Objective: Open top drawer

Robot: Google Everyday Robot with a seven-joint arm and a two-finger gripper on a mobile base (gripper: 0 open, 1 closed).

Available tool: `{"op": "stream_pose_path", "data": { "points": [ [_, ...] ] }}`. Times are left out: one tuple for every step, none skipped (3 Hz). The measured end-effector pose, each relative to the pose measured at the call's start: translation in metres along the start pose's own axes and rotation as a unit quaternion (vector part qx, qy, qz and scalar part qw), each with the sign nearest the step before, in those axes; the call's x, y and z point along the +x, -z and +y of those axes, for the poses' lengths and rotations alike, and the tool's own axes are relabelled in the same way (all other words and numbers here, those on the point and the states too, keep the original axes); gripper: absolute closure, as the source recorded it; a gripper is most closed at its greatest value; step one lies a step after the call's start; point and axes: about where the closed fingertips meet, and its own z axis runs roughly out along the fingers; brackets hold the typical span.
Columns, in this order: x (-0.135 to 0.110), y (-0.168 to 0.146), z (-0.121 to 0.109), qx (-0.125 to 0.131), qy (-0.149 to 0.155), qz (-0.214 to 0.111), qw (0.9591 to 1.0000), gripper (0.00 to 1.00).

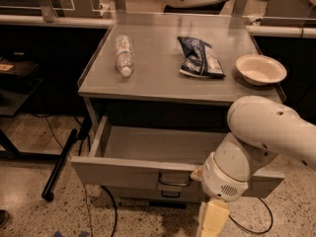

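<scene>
We can read no writing anywhere: the dark blue snack bag (199, 57) carries pale print too blurred to make out, and the label on the clear plastic bottle (123, 54), lying on its side, is just as illegible. Both rest on the grey table (158, 80), with a cream bowl (260, 69) near its right edge. Below the tabletop we see the top drawer (128, 174) standing pulled out, its dark loop handle (174, 180) at the centre of the front. The white arm (261, 142) hides the right part of that front. The gripper (213, 221) hangs low, right of the handle, cut off by the bottom edge; we cannot tell whether it is open or closed. A lower drawer's handle (170, 194) peeks out beneath.
</scene>
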Motion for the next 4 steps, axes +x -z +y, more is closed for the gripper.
{"op": "stream_pose_path", "data": {
  "points": [
    [-0.019, 0.000, -0.012, 0.008, 0.008, -0.006, 0.9999, 0.00],
    [-0.031, -0.011, -0.029, 0.000, 0.008, -0.007, 0.9999, 0.00],
    [-0.031, -0.026, -0.037, -0.016, 0.001, -0.001, 0.9999, 0.00],
    [-0.022, -0.043, -0.038, -0.036, -0.016, 0.010, 0.9992, 0.00]
  ]
}}
